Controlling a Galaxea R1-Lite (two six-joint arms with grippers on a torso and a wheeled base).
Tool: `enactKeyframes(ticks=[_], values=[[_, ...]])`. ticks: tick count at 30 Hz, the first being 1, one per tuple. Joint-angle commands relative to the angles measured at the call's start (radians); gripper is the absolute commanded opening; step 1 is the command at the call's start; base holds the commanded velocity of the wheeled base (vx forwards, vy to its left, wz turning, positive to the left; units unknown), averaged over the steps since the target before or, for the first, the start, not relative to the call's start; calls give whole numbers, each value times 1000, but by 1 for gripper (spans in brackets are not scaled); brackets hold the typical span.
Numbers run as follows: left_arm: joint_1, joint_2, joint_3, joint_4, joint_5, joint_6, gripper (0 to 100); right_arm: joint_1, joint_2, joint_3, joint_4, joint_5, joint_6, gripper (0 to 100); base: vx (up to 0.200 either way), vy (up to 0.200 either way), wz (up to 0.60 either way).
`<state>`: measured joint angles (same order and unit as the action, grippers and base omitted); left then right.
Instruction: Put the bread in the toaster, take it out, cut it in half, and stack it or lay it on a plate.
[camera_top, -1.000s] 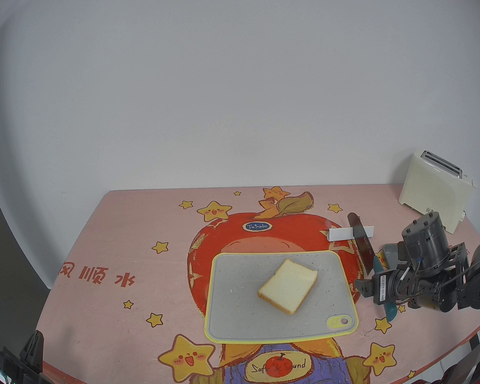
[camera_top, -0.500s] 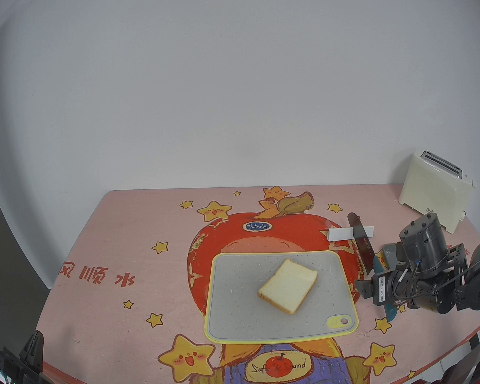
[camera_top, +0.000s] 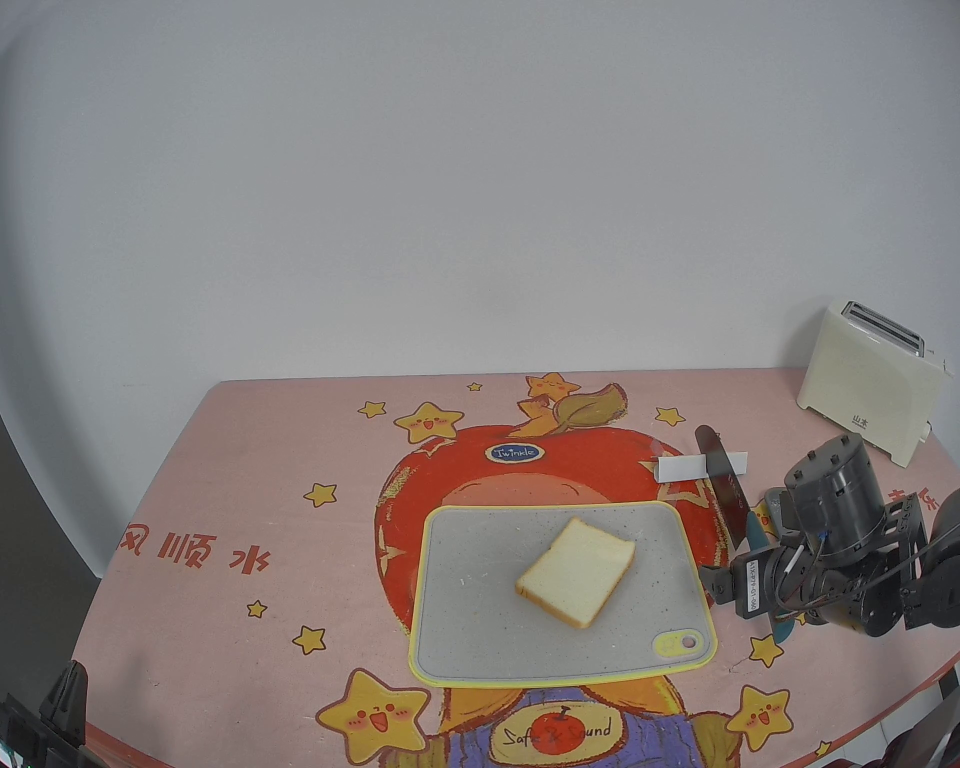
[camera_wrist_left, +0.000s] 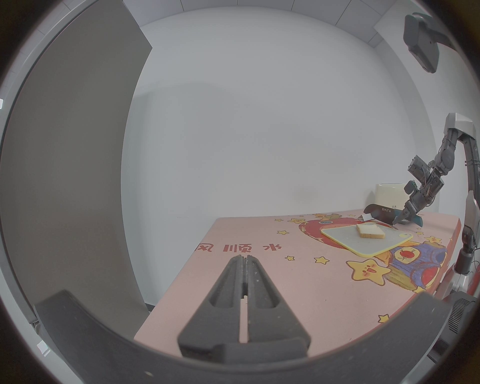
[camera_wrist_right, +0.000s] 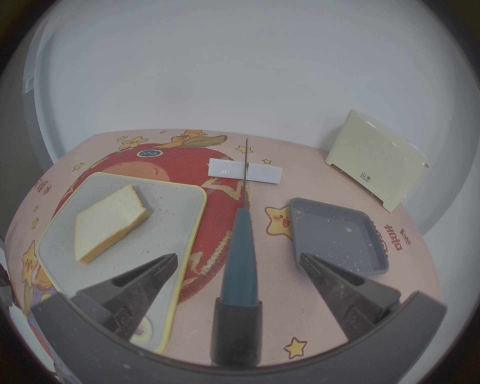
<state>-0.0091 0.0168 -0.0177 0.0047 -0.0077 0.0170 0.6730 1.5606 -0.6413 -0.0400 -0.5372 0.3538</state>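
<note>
— Noticed any shift over the last second?

— Only at the right gripper (camera_wrist_right: 237, 258): drifted a touch toward the cutting board (camera_top: 470, 600). Found bread, board and knife just as before.

— Closed on the handle yet?

— No. Spread wide, with a finger to either side of the teal handle and apparently not touching it, going by the right wrist view. Gripping nothing.

— And where to find the bread (camera_top: 577, 572)?

— Lying flat and whole on the board, skewed, toward its right half. Looks pale, so hard to say whether toasted. Well apart from the toaster (camera_top: 870, 385) at the far right corner of the table (camera_top: 250, 480).

— Meaning what for the job?

— Probably lining up to pick up the knife, so not yet cutting. Left to do: close on the handle, lift the blade off the white strip (camera_top: 680, 467) under it, halve the slice, then move the halves to the grey plate (camera_wrist_right: 340, 235) just beside the knife, on the toaster side.

— Anything from the left gripper (camera_wrist_left: 244, 280)?

— Pressed together, empty, hanging off the table's near left corner, well away from the board.
</note>
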Motion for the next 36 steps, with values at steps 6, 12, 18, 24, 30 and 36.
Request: enactKeyframes(ticks=[6, 12, 18, 24, 30, 36], values=[[0, 2, 16, 0, 0, 0, 0, 2, 12, 0, 0, 0, 2, 100, 0, 0, 0], [0, 2, 16, 0, 0, 0, 0, 2, 7, 0, 0, 0, 4, 0, 0, 0, 0], [0, 2, 16, 0, 0, 0, 0, 2, 4, -5, 0, 0, 4, 0, 0, 0, 0], [0, 2, 16, 0, 0, 0, 0, 2, -4, -17, 0, 0, 5, 0, 0, 0, 0], [0, 0, 16, 0, 0, 0, 0, -9, -39, -32, 2, 0, 4, 0, 0, 0, 0], [0, 2, 16, 0, 0, 0, 0, -18, -77, -35, 2, 3, -3, 0, 0, 0, 0]])
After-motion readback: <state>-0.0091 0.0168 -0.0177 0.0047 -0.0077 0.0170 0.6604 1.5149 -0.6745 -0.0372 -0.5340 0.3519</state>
